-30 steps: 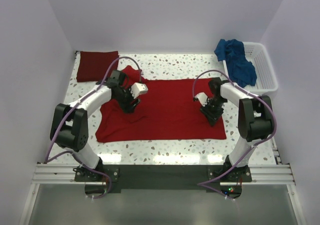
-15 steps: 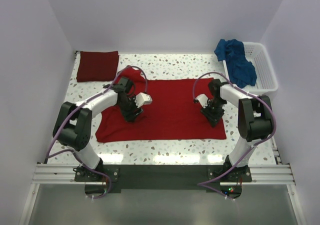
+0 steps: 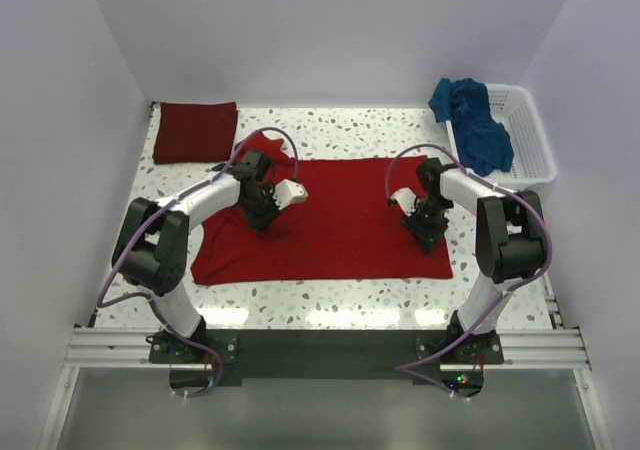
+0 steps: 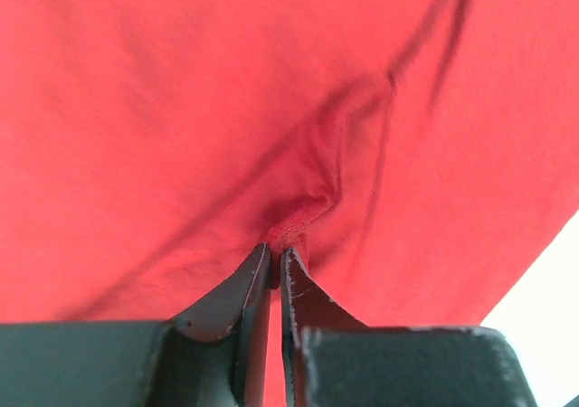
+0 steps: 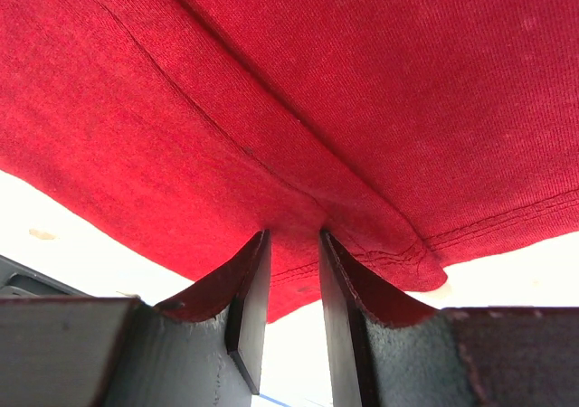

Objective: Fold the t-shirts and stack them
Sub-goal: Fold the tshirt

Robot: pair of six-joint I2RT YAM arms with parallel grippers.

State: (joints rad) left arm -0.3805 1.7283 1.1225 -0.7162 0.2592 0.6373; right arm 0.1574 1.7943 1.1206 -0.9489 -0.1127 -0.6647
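Note:
The bright red t-shirt (image 3: 340,225) lies spread flat across the middle of the table. My left gripper (image 3: 262,220) presses down on its left part, and in the left wrist view my left gripper (image 4: 276,250) is shut on a small pinched ridge of the red cloth (image 4: 181,108). Over the shirt's right edge my right gripper (image 3: 427,234) is part open at a fold near the hem; the right wrist view shows my right gripper (image 5: 291,241) with red cloth (image 5: 362,81) just beyond its jaw tips. A maroon t-shirt (image 3: 195,130) lies folded at the back left. The blue t-shirt (image 3: 472,120) hangs crumpled over the basket.
A white lattice basket (image 3: 530,145) stands at the back right, close to the right wall. Pale walls close in the left, back and right sides. Speckled tabletop (image 3: 330,290) shows in front of the red shirt.
My left arm has shifted a little to the right over the shirt, and its jaws have closed on a fold of red cloth. The right arm has stayed put.

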